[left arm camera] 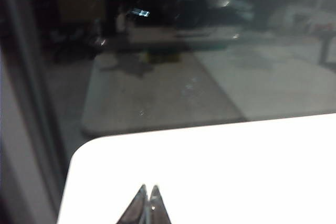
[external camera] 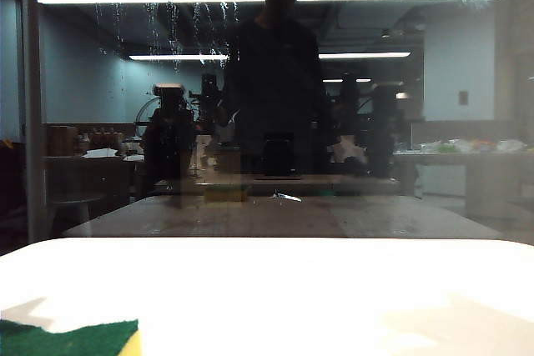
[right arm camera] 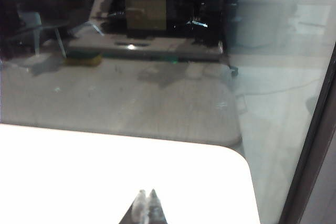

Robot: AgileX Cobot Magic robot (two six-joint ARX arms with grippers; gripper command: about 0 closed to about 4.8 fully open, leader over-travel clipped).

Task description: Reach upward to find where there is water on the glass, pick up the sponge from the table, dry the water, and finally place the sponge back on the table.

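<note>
Held well above the white table, both grippers closed and empty, sponge untouched at the near edge.

Nearest, the sponge (external camera: pixel 71 338) lies flat at the table's near left edge, dark green scouring layer on top of yellow foam, probably left there for an easy grab. The left gripper (left arm camera: pixel 146 199) hangs over the left rounded corner of the smooth white table (external camera: pixel 275 289), its fingertips pressed together on nothing; the right gripper (right arm camera: pixel 145 202) does likewise over the right corner. Beyond the table's far edge stands the glass (external camera: pixel 350 147), a dark reflective pane with a grey upright frame at each side. High on its left, the water (external camera: pixel 163 6) shows as thin whitish trickles, so wiping will likely demand an upward reach.
</note>
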